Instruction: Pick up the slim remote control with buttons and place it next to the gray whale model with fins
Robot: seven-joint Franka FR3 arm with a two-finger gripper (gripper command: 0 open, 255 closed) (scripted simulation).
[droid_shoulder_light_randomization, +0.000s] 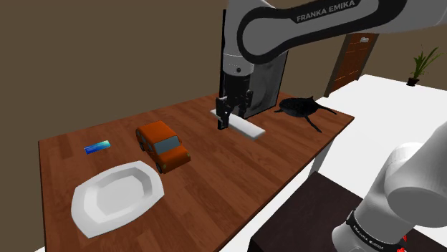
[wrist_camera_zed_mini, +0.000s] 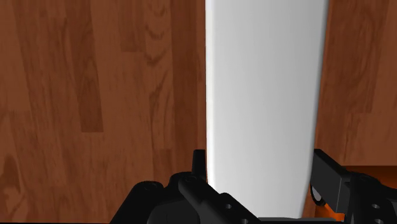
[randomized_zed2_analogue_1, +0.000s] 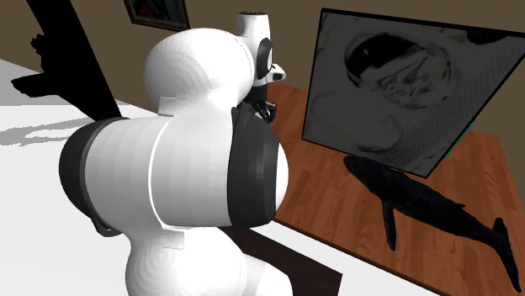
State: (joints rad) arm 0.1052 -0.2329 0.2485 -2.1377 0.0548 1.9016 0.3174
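A brown wooden table (droid_shoulder_light_randomization: 236, 168) stands in a room with brown walls, a white floor, a wooden door (droid_shoulder_light_randomization: 354, 59) and a potted plant (droid_shoulder_light_randomization: 419, 68). The slim white remote (droid_shoulder_light_randomization: 242, 127) lies near the middle of the table's far edge. The black gripper (droid_shoulder_light_randomization: 228, 120) clasps it around its middle, fingers (wrist_camera_zed_mini: 327, 175) against both long sides. The dark whale model (droid_shoulder_light_randomization: 302, 107) lies at the far corner on the shoulder view's right, near the remote but apart, beside a dark upright panel (droid_shoulder_light_randomization: 271, 79). An orange toy car (droid_shoulder_light_randomization: 163, 145), a white plate (droid_shoulder_light_randomization: 114, 195) and a small blue card (droid_shoulder_light_randomization: 97, 147) sit toward the opposite end. Bare wood runs along the near edge and between remote and whale model
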